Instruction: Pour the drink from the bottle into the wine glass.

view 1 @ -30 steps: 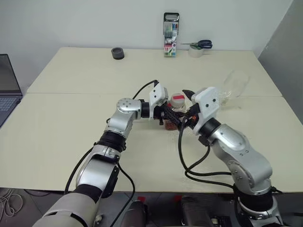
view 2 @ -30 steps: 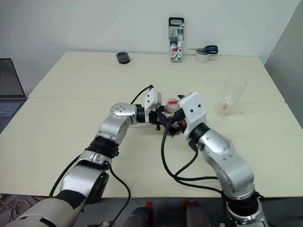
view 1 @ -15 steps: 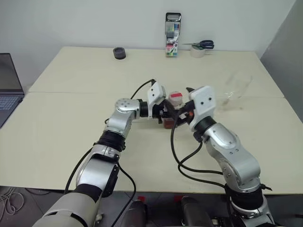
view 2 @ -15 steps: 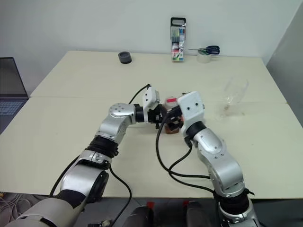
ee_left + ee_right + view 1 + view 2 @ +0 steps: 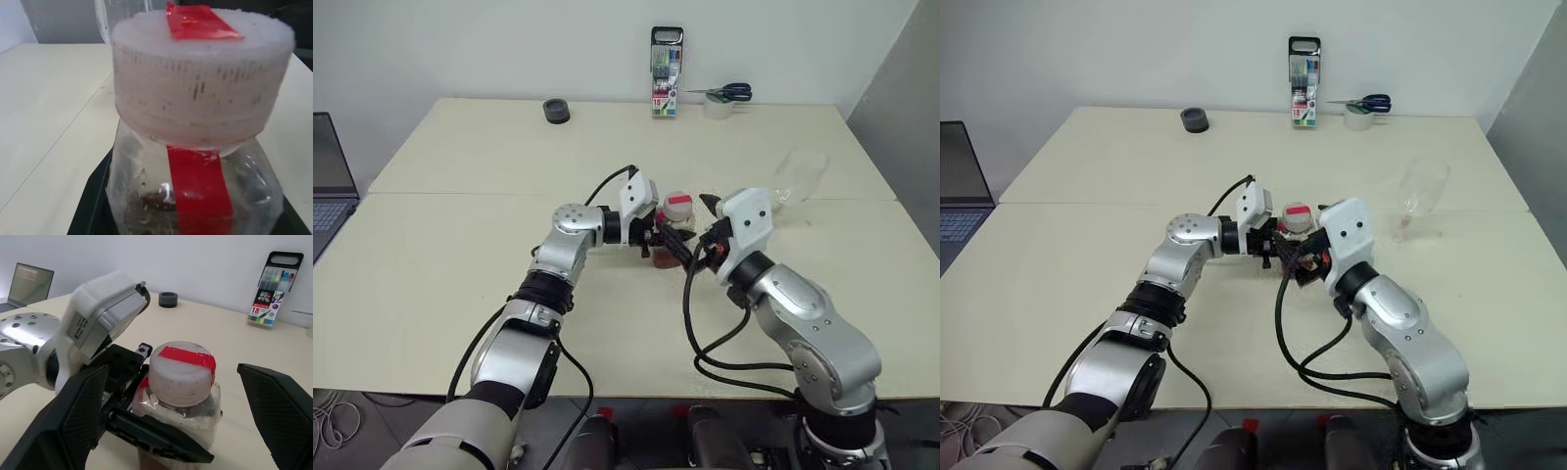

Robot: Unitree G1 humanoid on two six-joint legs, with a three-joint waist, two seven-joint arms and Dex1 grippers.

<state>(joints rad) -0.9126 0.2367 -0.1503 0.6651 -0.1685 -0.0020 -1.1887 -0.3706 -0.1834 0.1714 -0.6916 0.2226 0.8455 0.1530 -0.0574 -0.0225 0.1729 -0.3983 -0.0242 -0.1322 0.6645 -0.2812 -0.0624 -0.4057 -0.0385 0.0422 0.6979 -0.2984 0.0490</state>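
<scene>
The bottle [image 5: 672, 233] stands upright near the middle of the cream table [image 5: 460, 255], just ahead of the seam between the two tabletops. Its cap [image 5: 182, 372] is in place, whitish with a strip of red tape across the top, and a red strip runs down the clear body below it. The drink [image 5: 665, 258] shows as a reddish-brown band low in the bottle.

The left gripper [image 5: 668, 240] reaches in from the robot's left, pointing roughly level towards the right, and is clamped on the bottle's body below the cap; in the right wrist view its black fingers [image 5: 156, 440] press against the clear plastic on either side.

The right gripper [image 5: 182, 401] sits just beside the bottle on the near right, aimed at the cap. Its two black fingers [image 5: 281, 406] are spread wide, one on each side of the cap, with clear gaps between them and it; they hold nothing.

The wine glass [image 5: 797, 176] stands on the table to the right of the bottle and further back, well apart from both grippers. No liquid can be made out in its bowl.

Along the far edge of the table stand a case of coloured markers [image 5: 667, 70], a pair of blue-handled scissors [image 5: 729, 93] lying on a roll of tape [image 5: 718, 107], and a small dark round object [image 5: 556, 111]. A laptop [image 5: 331, 181] sits at the left margin
</scene>
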